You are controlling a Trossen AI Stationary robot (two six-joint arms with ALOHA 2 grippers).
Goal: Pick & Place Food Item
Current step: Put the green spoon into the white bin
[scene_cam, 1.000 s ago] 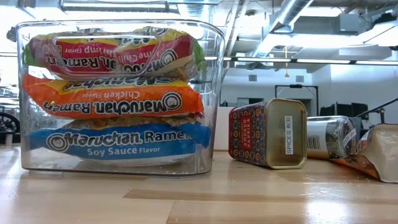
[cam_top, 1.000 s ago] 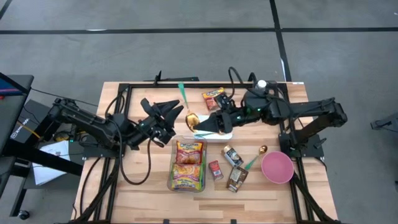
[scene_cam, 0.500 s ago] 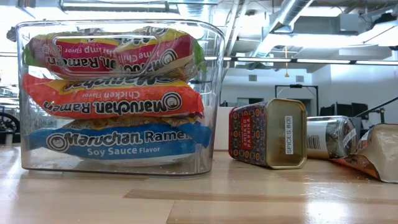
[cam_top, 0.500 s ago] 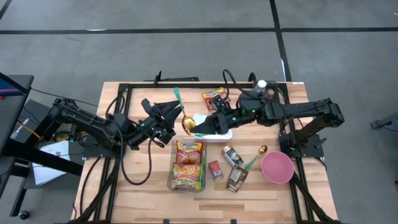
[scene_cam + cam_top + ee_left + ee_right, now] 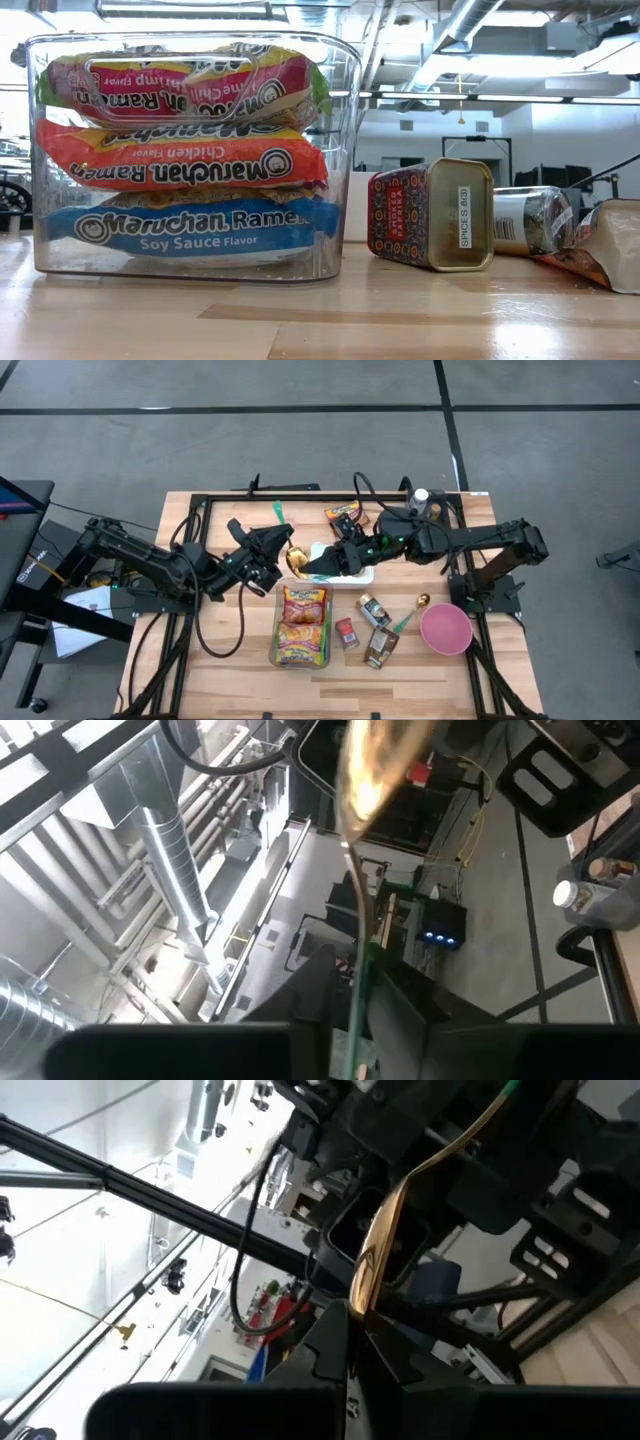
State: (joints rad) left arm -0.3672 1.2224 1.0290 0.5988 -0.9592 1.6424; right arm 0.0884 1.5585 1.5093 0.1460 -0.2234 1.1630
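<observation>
1. Over the middle of the light wooden slat table [image 5: 230,670], both dark arms meet at one gold metal spoon with a green handle [image 5: 295,558].
2. The right gripper [image 5: 308,567] is clamped on the spoon at its gold part, just beside the white rectangular dish [image 5: 362,574]. In the right wrist view the gold bowl [image 5: 375,1255] runs out from between its dark fingers.
3. The left gripper [image 5: 283,543] reaches in from the left, and the spoon's green handle [image 5: 356,1010] passes through it. Whether it grips the handle I cannot tell.
4. Nearer the front stands a clear plastic bin [image 5: 345,150] stacked with three ramen packets: red on top [image 5: 190,85], orange in the middle [image 5: 180,160], blue below [image 5: 190,230].
5. Just right of the bin a red patterned spice tin [image 5: 430,213] lies on its side, with a glass jar [image 5: 530,220] and a brown bag [image 5: 610,245] beyond it.
6. A pink bowl [image 5: 446,629] sits near the right front, a second green-handled spoon [image 5: 412,612] just beside it.
7. A red snack packet [image 5: 343,518] lies behind the dish.
</observation>
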